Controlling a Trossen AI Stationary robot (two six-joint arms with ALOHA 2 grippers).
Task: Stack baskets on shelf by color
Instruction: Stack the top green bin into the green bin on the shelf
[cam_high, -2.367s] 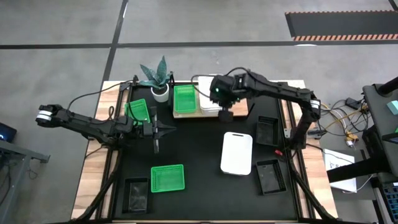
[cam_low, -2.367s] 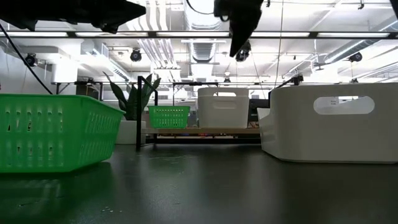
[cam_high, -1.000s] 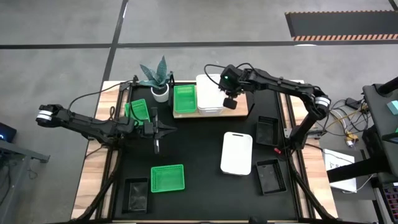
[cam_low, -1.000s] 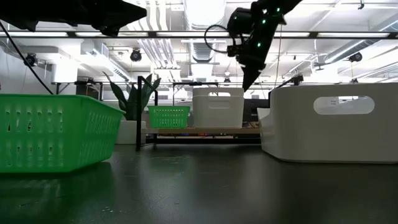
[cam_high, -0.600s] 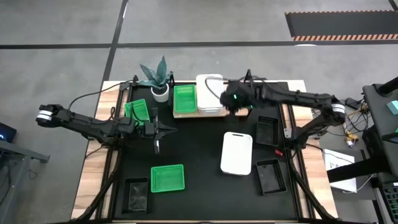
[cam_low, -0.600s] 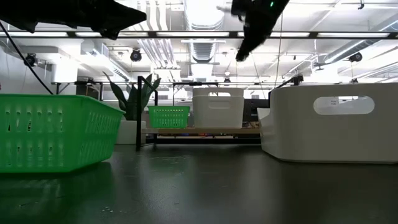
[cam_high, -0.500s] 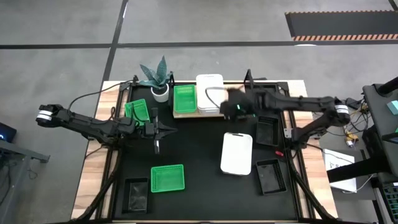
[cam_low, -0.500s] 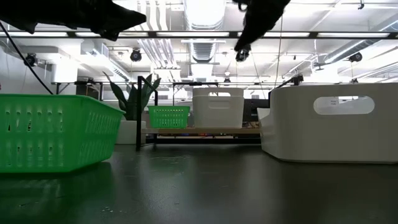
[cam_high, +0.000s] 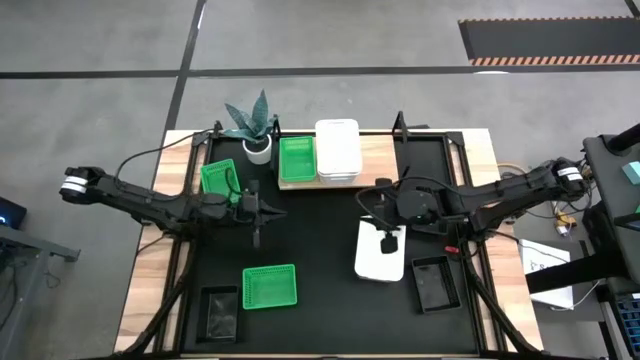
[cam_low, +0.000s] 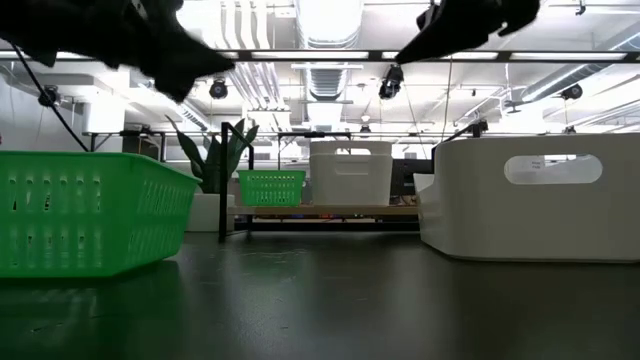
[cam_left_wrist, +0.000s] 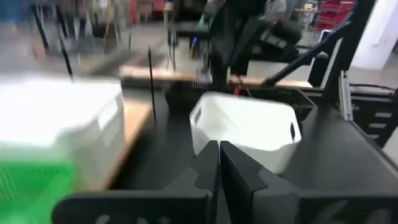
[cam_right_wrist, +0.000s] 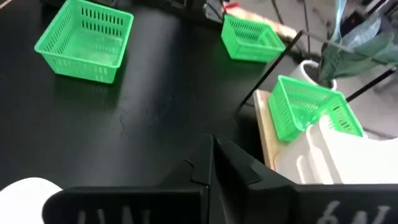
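The shelf (cam_high: 381, 164) lies at the far edge and carries a green basket (cam_high: 296, 160) and a white basket (cam_high: 337, 150) side by side. A second white basket (cam_high: 380, 258) rests on the black table. My right gripper (cam_high: 388, 238) hovers above it, shut (cam_right_wrist: 211, 152) and empty, high at the top of the low view (cam_low: 470, 20). My left gripper (cam_high: 256, 214) is shut (cam_left_wrist: 219, 155) above the table's left middle, between a green basket (cam_high: 220, 179) and another green basket (cam_high: 270, 286).
A potted plant (cam_high: 255, 128) stands at the shelf's left end. Black baskets sit at the near left (cam_high: 220, 312) and the near right (cam_high: 435, 282). Black shelf posts (cam_high: 399, 125) rise at the board's ends. The table's middle (cam_high: 310, 235) is bare.
My right gripper has swung away from the white basket on the shelf, toward the near edge and slightly right, and now hangs over the white basket on the table. My left arm has shifted a little toward the right. Only the white basket on the shelf has moved, slightly to the left.
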